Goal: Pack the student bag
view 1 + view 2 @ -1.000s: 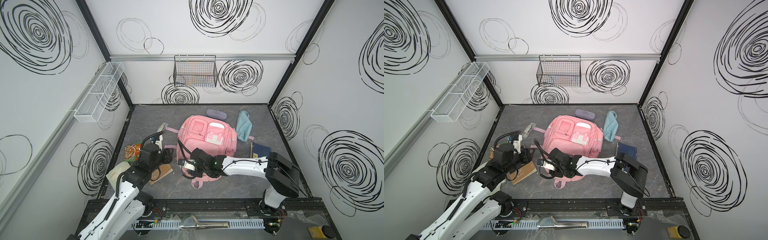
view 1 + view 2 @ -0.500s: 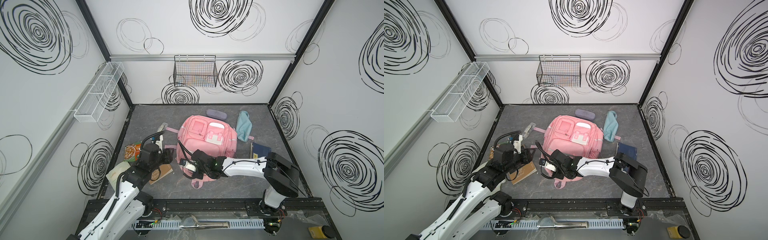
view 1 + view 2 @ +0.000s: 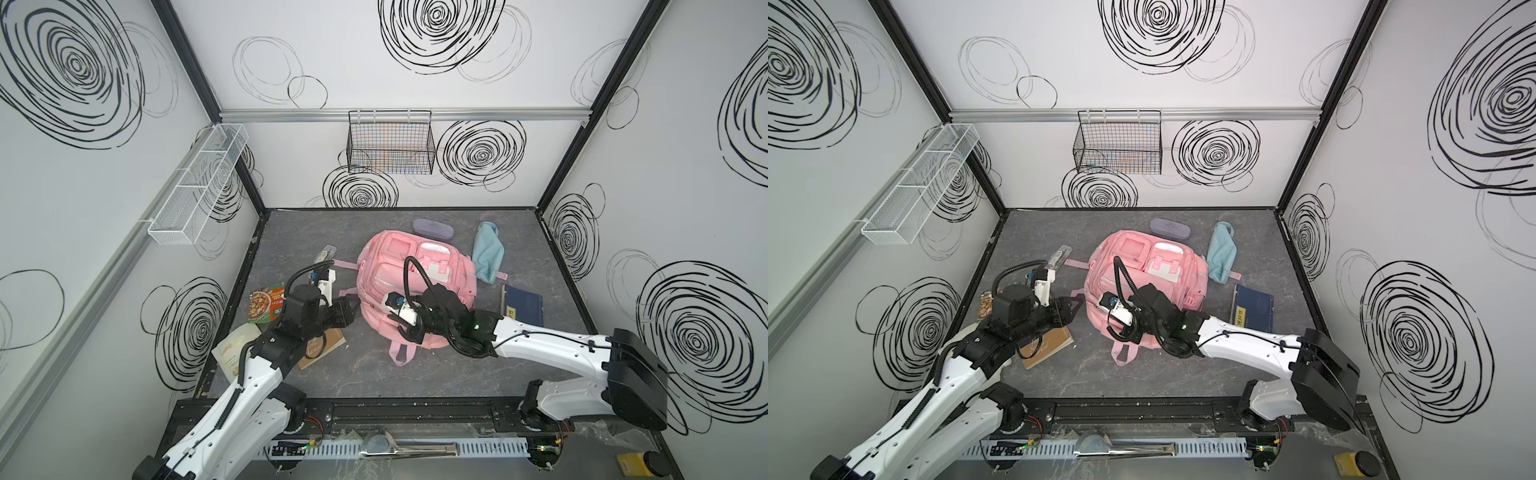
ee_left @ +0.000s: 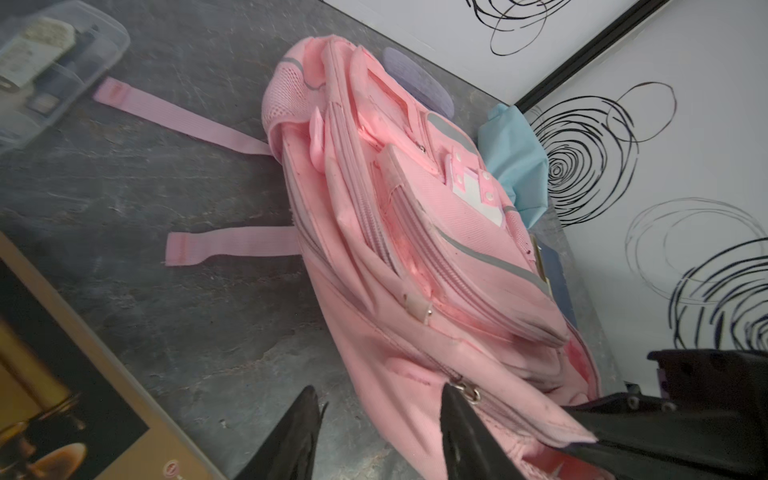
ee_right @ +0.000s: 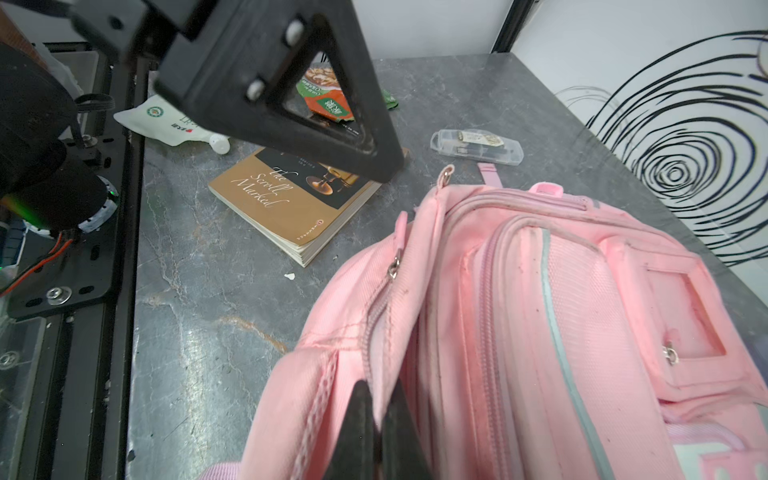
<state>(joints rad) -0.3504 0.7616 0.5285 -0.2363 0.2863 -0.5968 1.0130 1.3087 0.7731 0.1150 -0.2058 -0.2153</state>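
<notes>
You see white walls with black swirls, a gray floor, a black wire basket and a white mesh shelf.

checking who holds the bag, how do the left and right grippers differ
The left gripper is open; the right gripper is shut on the pink backpack's fabric by a zipper. The left gripper sits beside the backpack's corner; the right gripper reaches over it. Both are black.

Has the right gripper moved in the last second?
Yes. The right gripper has shifted away from the brown book, further over the pink backpack, and has shut on its opening edge.
</notes>
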